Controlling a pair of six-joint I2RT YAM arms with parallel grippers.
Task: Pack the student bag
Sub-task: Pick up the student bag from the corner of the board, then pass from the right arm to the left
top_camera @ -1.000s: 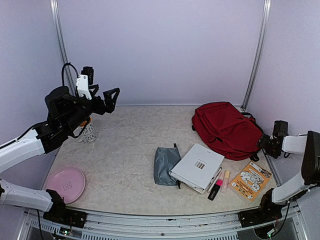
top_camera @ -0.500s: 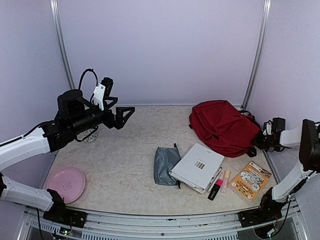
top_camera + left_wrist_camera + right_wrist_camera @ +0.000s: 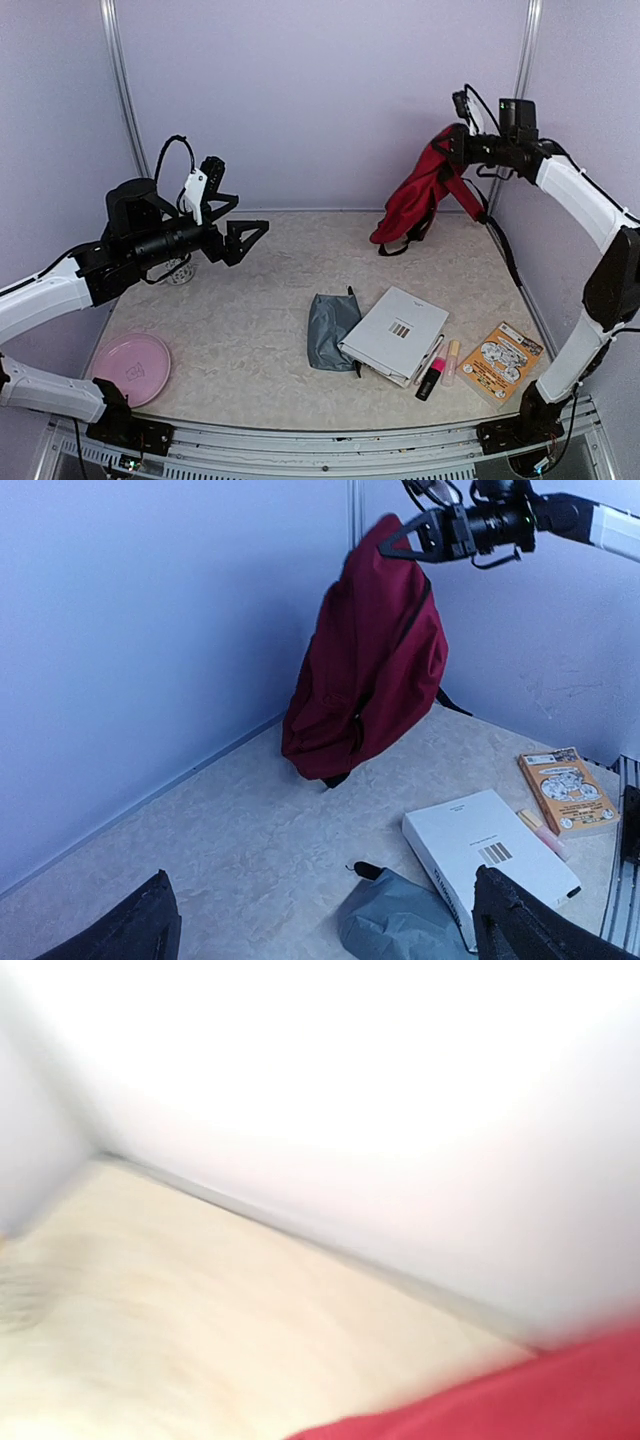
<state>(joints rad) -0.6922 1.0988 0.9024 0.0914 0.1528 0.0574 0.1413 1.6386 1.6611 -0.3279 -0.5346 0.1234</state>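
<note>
Up high, right end effector [image 3: 461, 141] holding bag [image 3: 413, 196]

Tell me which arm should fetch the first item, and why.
Left, probably: the left claw is open and empty above the table, while the right claw is shut on the student bag, holding it up by its top.

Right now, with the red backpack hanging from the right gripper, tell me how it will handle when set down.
Probably floppy: the backpack hangs limp and creased from the right gripper. Likely light, since its sides look flat and unfilled. Set down, it would probably slump, not stand, with its loose straps trailing.
</note>
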